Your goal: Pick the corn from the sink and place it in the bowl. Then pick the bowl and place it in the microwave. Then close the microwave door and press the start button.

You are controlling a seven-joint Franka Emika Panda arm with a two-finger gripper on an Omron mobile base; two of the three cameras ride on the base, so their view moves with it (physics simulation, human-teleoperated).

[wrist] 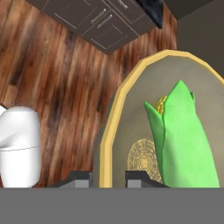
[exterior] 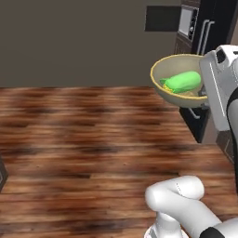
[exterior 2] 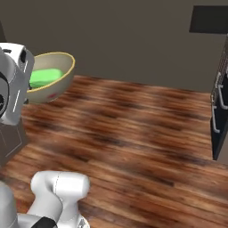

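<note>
The tan-yellow bowl (exterior: 173,95) hangs in the air above the wooden floor, and the green corn (exterior: 184,81) lies inside it. In the hand view the bowl's rim (wrist: 107,131) runs between my two fingertips, with the corn (wrist: 183,140) just right of them. My gripper (wrist: 107,179) is shut on that rim. From the right base view the bowl (exterior 2: 55,78) sits beside my hand at the left edge. The microwave (exterior: 188,21) is far off at the upper right, its dark door (exterior: 162,18) swung open to the left. The sink is out of view.
Dark cabinets with long handles (exterior: 204,35) stand below and beside the microwave. More dark cabinet fronts (exterior 2: 219,111) line the right edge of the right base view. Wooden floor (exterior: 93,139) spreads wide in front, backed by a plain grey wall (exterior: 69,42).
</note>
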